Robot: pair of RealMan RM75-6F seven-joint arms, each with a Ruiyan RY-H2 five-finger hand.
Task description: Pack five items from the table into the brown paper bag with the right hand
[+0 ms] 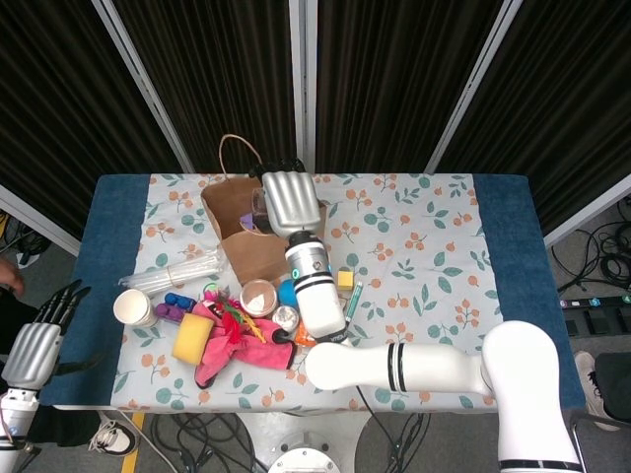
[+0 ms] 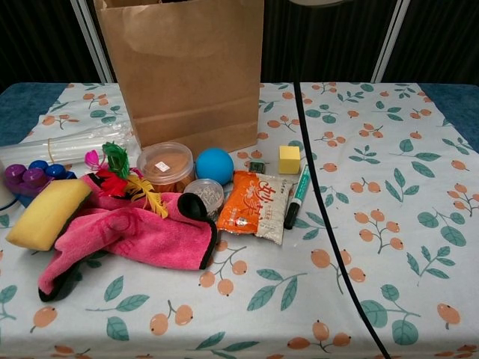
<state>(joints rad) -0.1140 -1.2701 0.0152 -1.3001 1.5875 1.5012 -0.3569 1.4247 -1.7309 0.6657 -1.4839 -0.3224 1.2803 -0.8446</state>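
Observation:
The brown paper bag (image 1: 240, 244) stands upright at the back left of the table, also filling the top of the chest view (image 2: 183, 75). My right hand (image 1: 288, 201) hovers over the bag's open mouth, back of the hand up, its fingertips dark at the far rim. A small dark purple thing shows beside it in the bag's mouth; whether the hand holds it is hidden. In front of the bag lie a blue ball (image 2: 215, 165), an orange snack packet (image 2: 254, 206), a yellow cube (image 2: 289, 159) and a green marker (image 2: 298, 196). My left hand (image 1: 35, 345) hangs off the table's left edge, fingers apart and empty.
A pink cloth (image 2: 135, 232), a yellow sponge (image 2: 46, 213), a round tub (image 2: 165, 163), a small jar (image 2: 203, 196), a feather toy (image 2: 120, 166) and purple and blue pieces (image 2: 30, 174) crowd the front left. A paper cup (image 1: 133, 307) and bagged straws (image 1: 182, 271) lie beyond. A black cable (image 2: 329, 224) crosses the chest view.

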